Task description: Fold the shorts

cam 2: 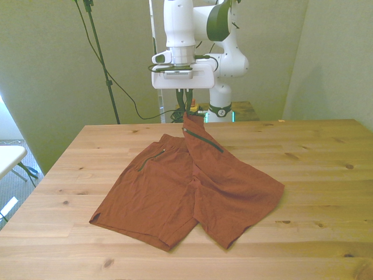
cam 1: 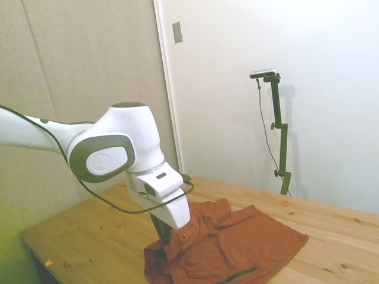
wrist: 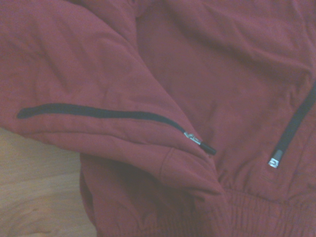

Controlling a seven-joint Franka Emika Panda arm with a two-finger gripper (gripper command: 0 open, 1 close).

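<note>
Rust-orange shorts [cam 2: 192, 192] lie on wooden table [cam 2: 315, 151], w/ one waistband corner lifted off it. Gripper [cam 2: 186, 112] is clamped narrow on that raised corner, near table's far edge in front view. Leg on front view's left lies flat; other leg is pulled up & creased. Wrist view: dark zips [wrist: 98, 113] on cloth.

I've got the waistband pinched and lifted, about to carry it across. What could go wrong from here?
1. The gripper holds only a small corner of the shorts by the waistband; the cloth may slip out mid-carry.
2. The leg on the front view's right is already bunching and dragging, so the fold may land crooked or creased.
3. The near hems lie on the table; dragging could pull them askew.
</note>
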